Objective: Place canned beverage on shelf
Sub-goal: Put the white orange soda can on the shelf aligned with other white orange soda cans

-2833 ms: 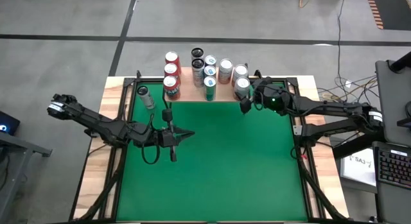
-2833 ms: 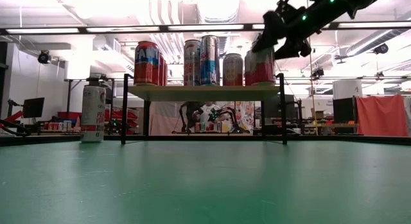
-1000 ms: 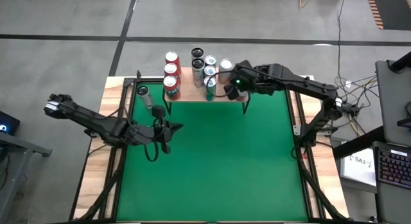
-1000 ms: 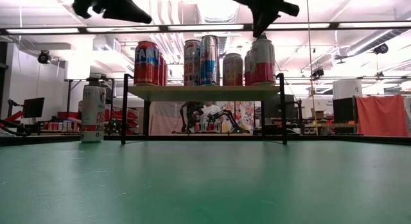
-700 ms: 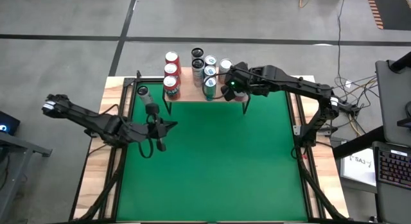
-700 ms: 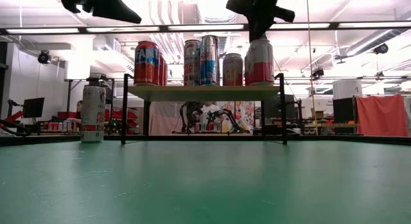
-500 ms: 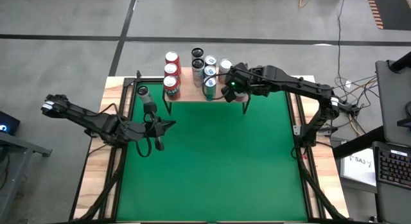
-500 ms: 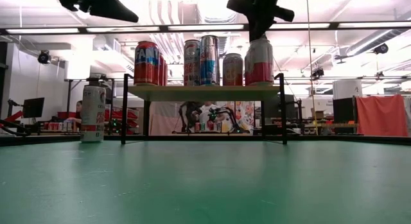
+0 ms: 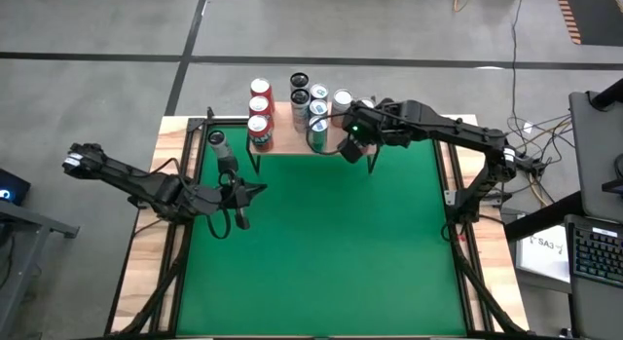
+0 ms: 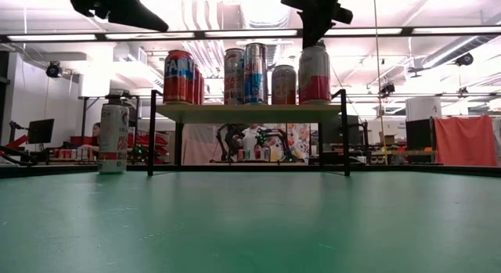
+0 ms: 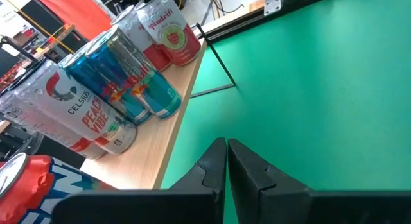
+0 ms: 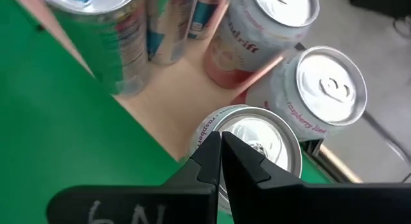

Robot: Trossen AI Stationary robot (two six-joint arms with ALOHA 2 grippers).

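The shelf [image 9: 287,137] stands at the table's far edge with several upright cans on its wooden top [image 10: 243,113]. My right gripper [image 12: 220,135] is shut, with its tips at the top of a silver-topped pink can [image 10: 315,73] near the shelf's right front corner. My left gripper [image 11: 227,144] is shut and holds nothing; it hovers high over the table left of the shelf [image 9: 255,188], pointing toward it. A white can [image 10: 113,136] stands on its base on the green table left of the shelf. My right gripper sets its shut fingertips [image 12: 215,144] on the near rim of the pink can's top [image 12: 257,144]. It comes from above, slanting down. The can stands upright on the shelf top. My left gripper touches nothing.
The white can [image 9: 216,138] stands between the shelf's left legs and the table's wooden border. Two more silver-topped cans [image 12: 327,89] crowd close behind the pink one. The green table surface [image 9: 321,252] in front of the shelf is bare.
The pink can slid a little toward the shelf's left under my right gripper, tipped for a moment, and now stands upright. My right gripper has rolled about its own axis. My left gripper has drawn back slightly toward the table's left edge and rolled too.
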